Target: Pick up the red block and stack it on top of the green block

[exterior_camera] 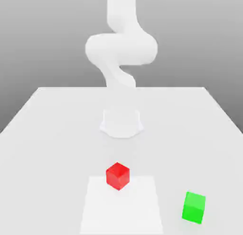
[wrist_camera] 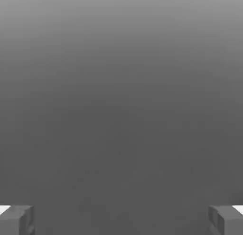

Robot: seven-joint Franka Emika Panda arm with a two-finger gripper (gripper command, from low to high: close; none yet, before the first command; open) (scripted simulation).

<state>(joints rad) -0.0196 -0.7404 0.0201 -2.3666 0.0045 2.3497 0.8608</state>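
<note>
The red block [exterior_camera: 117, 175] is a small cube with a smooth, matte, evenly coloured surface. You will find it resting on the white table [exterior_camera: 42, 134], near the front edge and about midway between the two side edges. It sits turned so that one vertical corner faces the exterior view. Its base lies at the far edge of a slightly brighter rectangular patch [exterior_camera: 121, 205] on the tabletop.

The green block [exterior_camera: 194, 207] is a cube of similar size and finish. It stands on the table near the front corner on the exterior view's right, well apart from the red block. No object rests on its upper face.

The table surface is flat, plain and untextured. The arm [exterior_camera: 121, 49] is rendered as smooth, rounded white segments that rise from a circular base [exterior_camera: 121, 123] on the table, behind the red block toward the far edge.

In the hand view, you see the gripper [wrist_camera: 121, 220] with its two grey, square-ended fingertips [wrist_camera: 16, 220] set far apart at opposite sides of the picture. The fingers are spread wide and hold nothing. Between them lies a plain grey, graded background.
</note>
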